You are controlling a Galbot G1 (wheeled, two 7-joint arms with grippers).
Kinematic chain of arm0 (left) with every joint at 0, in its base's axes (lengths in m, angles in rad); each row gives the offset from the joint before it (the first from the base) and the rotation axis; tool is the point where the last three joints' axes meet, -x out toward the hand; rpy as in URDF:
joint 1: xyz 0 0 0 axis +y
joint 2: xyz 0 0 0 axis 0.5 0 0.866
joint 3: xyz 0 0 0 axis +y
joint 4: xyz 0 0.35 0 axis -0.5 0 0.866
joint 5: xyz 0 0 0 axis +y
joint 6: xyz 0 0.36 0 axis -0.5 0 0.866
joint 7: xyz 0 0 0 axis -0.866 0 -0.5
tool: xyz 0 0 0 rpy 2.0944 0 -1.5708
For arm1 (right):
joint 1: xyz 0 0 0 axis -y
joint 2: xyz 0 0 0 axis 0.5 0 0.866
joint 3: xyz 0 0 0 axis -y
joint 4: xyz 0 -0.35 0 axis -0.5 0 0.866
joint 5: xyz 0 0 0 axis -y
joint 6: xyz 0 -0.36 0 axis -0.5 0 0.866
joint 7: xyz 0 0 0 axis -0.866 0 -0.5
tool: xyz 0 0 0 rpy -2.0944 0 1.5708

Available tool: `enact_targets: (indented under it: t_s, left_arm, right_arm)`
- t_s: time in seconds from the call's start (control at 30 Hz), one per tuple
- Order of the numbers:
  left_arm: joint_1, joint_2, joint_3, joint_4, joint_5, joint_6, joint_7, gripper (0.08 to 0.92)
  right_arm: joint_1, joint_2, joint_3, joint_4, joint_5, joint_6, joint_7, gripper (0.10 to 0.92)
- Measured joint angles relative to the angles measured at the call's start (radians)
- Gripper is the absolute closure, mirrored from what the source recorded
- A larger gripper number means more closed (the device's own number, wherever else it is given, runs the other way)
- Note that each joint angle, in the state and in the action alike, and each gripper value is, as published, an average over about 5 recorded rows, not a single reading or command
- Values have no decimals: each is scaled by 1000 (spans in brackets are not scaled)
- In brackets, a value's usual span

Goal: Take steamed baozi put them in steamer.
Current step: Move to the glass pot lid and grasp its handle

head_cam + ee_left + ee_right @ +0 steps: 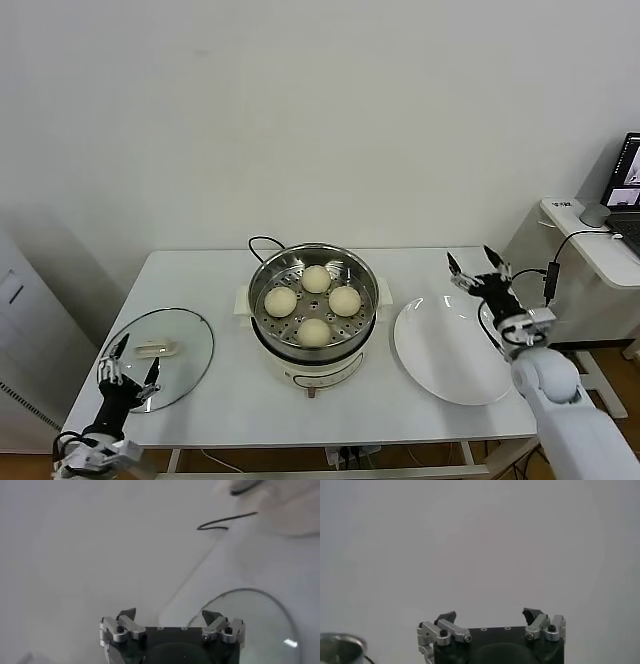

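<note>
White table [220, 400]: four baozi [314, 332] in steamer [268, 340].

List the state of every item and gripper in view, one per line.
steamer: uncovered, four buns inside
baozi: four, all on the perforated tray
glass lid: off, flat on table
plate: empty
left gripper: open, over the lid's near edge
right gripper: open, above the plate's far edge

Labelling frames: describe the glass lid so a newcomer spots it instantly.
On the white table, look at the robot's left of the steamer holding four baozi. The glass lid lies flat there by the left pincer: transparent, white-handled, unlike the opaque white plate.
</note>
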Motion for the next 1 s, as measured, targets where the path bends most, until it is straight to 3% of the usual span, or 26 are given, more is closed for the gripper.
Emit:
enact_targets:
  t_s: [0.43, 1.0]
  left_arm:
    - [-82, -60, -20, 143, 510, -61, -63, 177]
    - [-235, -77, -13, 328, 665, -75, -84, 177]
  right_arm:
    - [-99, 72, 102, -7, -67, 32, -17, 203]
    - [-140, 93, 137, -13, -127, 57, -44, 203]
